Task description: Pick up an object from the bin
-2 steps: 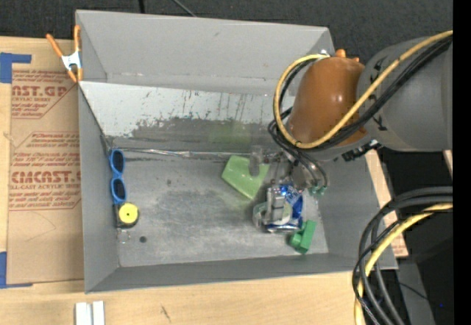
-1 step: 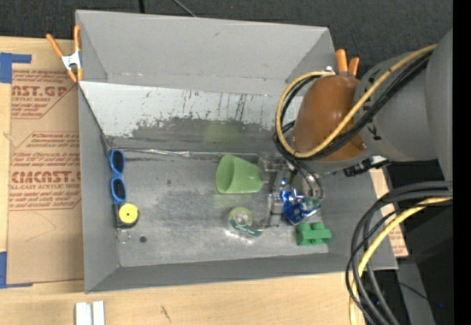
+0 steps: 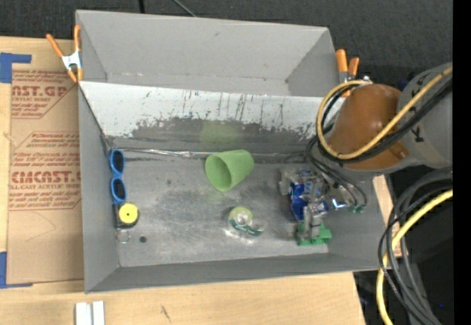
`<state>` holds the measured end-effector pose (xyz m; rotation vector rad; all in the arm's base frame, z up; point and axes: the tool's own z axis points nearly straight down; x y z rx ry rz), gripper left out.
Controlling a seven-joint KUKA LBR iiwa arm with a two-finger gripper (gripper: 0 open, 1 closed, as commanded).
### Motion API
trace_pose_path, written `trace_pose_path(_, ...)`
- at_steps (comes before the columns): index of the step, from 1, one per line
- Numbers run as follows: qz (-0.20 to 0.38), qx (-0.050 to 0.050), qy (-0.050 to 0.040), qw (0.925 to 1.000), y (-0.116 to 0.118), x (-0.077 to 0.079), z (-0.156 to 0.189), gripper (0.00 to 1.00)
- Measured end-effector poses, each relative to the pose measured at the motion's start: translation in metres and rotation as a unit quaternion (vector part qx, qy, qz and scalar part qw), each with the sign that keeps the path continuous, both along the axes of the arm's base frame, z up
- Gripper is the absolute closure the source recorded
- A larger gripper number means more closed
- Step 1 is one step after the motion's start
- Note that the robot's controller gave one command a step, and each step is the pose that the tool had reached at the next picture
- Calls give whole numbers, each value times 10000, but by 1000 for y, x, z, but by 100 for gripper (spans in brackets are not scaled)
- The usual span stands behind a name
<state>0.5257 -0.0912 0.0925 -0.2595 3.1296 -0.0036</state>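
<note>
Camera view: a small green piece [image 3: 315, 238] lay on the bin [image 3: 199, 51] floor near the lower right corner, just at the tip of the gripper [image 3: 310, 215], which reached in low from the right. Could not tell whether the two touched, nor whether the gripper was spread or closed. To the left lay a small clear-and-green round thing [image 3: 243, 220]. Beyond it, mid-floor, a green cup [image 3: 229, 169] lay on its side. Blue sunglasses [image 3: 116, 178] and a yellow disc [image 3: 127, 215] lay along the left wall.

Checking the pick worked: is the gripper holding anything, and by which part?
It cannot be told; the gripper is down near the bin's right wall.
</note>
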Motion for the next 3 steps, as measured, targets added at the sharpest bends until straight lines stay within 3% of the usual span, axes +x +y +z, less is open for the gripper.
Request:
trace_pose_path(1,447,9,-19,9990,-38,65,-23,0)
trace_pose_path(2,457,52,6,9989,-33,64,-23,100)
trace_pose_path(3,459,4,-46,9989,-9,61,100,100)
